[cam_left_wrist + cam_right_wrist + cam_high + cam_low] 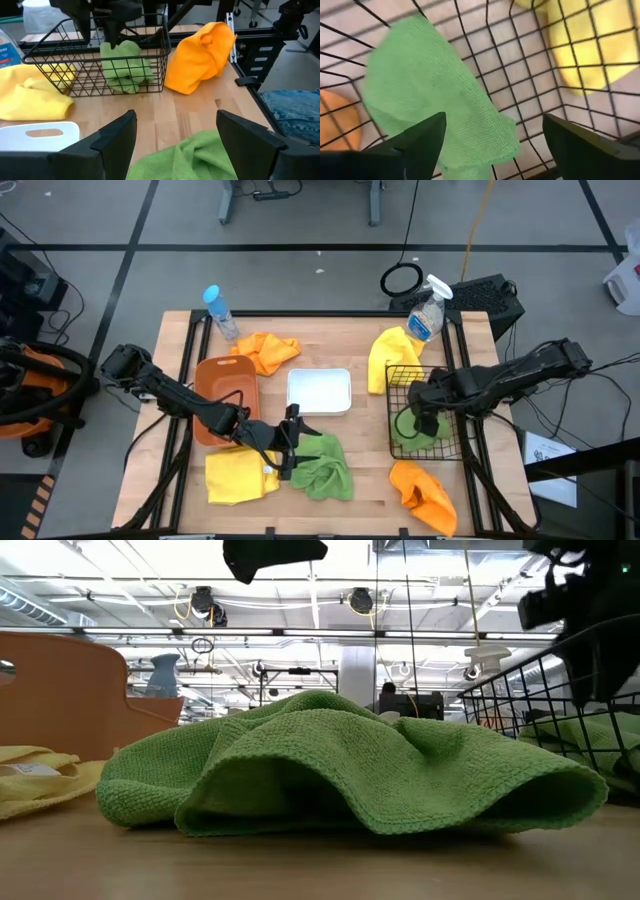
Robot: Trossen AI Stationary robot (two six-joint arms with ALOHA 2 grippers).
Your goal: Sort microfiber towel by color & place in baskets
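Green towel (430, 100) beneath right pincer (492, 132)

The wooden table (330, 330) stands on a gray floor (300, 270) with dark lines. A black cable loop (401, 279) lies on the floor just past the table. Far behind the table, long ceiling lights (300, 585) shine bright.
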